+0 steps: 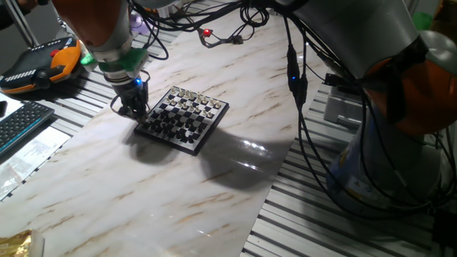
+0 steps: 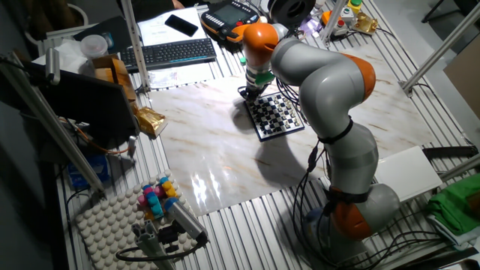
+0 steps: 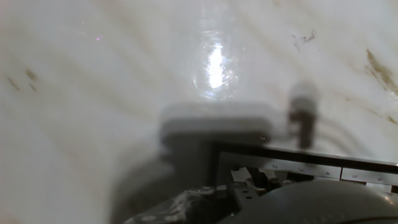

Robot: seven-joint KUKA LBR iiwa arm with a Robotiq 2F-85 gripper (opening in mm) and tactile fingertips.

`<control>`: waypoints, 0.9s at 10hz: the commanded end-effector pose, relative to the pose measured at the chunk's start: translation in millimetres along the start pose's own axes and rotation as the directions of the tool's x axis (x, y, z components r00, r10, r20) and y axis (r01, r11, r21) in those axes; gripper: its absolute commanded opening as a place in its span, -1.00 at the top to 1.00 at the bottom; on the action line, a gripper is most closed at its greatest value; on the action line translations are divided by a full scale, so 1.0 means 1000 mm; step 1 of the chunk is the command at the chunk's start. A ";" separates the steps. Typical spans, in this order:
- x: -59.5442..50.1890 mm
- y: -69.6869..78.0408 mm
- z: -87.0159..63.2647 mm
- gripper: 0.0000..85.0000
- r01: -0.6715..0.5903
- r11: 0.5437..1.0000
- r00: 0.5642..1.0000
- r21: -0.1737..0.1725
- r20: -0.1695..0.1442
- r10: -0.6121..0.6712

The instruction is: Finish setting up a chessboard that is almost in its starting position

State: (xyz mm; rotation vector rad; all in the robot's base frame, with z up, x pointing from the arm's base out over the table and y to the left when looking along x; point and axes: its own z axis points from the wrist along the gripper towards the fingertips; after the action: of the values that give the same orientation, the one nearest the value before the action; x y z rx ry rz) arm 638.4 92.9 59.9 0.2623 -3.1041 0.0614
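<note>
Chessboard (image 1: 184, 118) sits near the middle of the marble tabletop (image 1: 143, 193), turned at an angle, dark rim visible. Pale pieces line the far side, black pieces the near side in one fixed view; most ranks look filled, so setup seems nearly done. Which piece is off its square, can't tell: pieces too small in both fixed views.

Gripper (image 1: 133, 106) is down low at the board's left corner, just beside or touching the rim, fingers pointing down. Jaws spread or closed, can't tell; dark fingers merge with black pieces. Whether it holds a piece is not visible either. Hand view is blurry: marble with glare, edge of the board with numbered border strip at bottom, a dark upright blurred thing just off the board, maybe a piece, not sure.

Judgement: arm is at a pick or place step on the black side's corner; at least one piece is probably left to seat.

Around: keyboard (image 1: 18, 125) at the table's left edge, orange-and-black pendant (image 1: 39, 63) behind it, red-tipped cable (image 1: 214, 36) on the far marble, black cables (image 1: 303, 107) hanging off the arm to the right of the board. In the other fixed view, a pegboard with colored blocks (image 2: 154, 199) sits well apart.

Nothing lies between gripper and board. Main risk: neighbouring pieces packed tight at that corner, easy to knock. Hanging cables are near the board's right side but apart from it.
</note>
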 end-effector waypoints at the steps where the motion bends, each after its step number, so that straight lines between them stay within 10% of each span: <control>1: 0.001 0.000 0.001 0.98 0.002 1.000 1.000 -0.001 -0.003 -0.002; 9: 0.005 0.001 0.007 0.62 0.004 1.000 1.000 0.025 0.003 -0.004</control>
State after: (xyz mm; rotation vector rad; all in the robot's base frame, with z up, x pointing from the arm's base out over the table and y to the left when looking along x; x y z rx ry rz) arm 632.9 93.3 53.1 0.2703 -3.1074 0.1001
